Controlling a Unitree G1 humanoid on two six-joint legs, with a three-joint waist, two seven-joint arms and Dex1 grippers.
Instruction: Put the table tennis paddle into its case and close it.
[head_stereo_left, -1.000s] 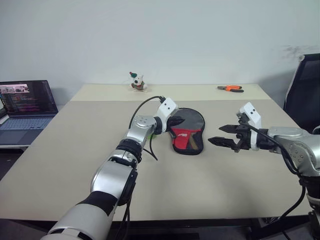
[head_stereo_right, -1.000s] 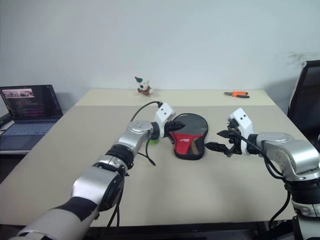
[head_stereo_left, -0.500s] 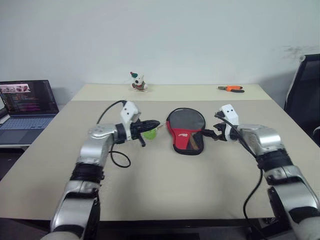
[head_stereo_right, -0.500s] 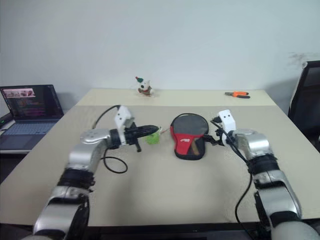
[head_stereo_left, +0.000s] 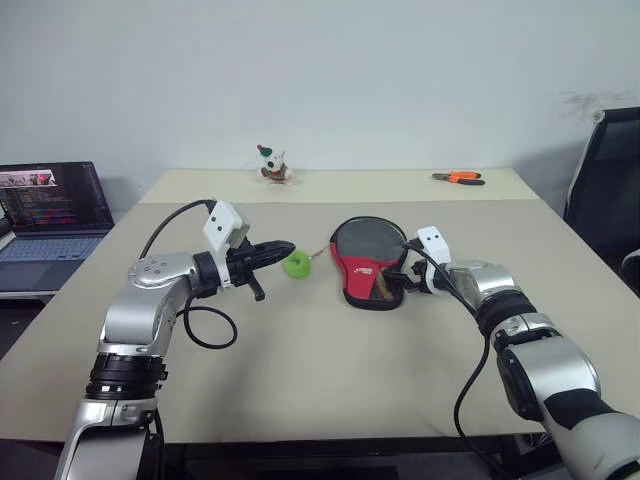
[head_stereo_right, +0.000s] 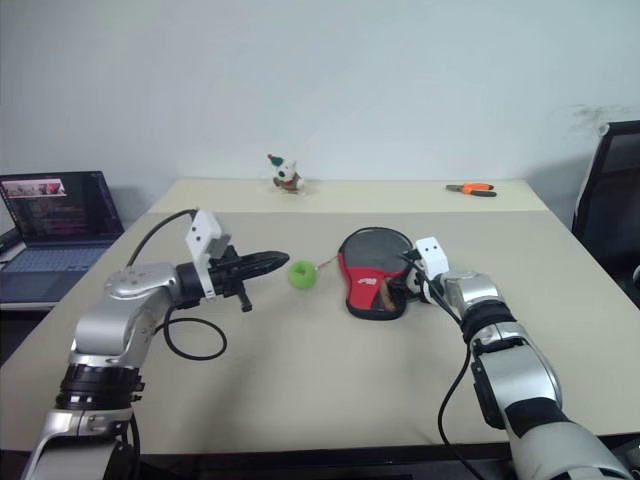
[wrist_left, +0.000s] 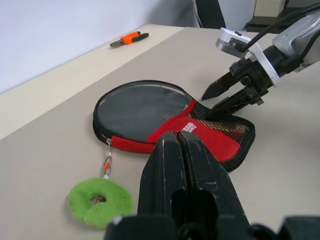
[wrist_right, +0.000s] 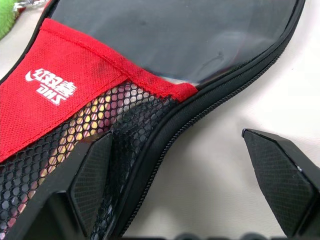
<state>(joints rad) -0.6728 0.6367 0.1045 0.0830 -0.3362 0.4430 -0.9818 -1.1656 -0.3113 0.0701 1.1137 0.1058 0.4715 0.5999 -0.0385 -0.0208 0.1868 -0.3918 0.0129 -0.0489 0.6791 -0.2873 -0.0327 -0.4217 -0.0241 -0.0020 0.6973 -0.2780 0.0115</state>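
Black fabric case (head_stereo_left: 370, 263) lies flat, right gripper (wrist_left: 223, 99) spread at its edge, left gripper (head_stereo_left: 272, 250) clenched empty.

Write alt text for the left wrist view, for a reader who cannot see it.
A black and red paddle case lies on a beige table, with the right claw open at its mesh end. The shut left claw rises in front, beside a green pull tag; orange pliers lie far back.
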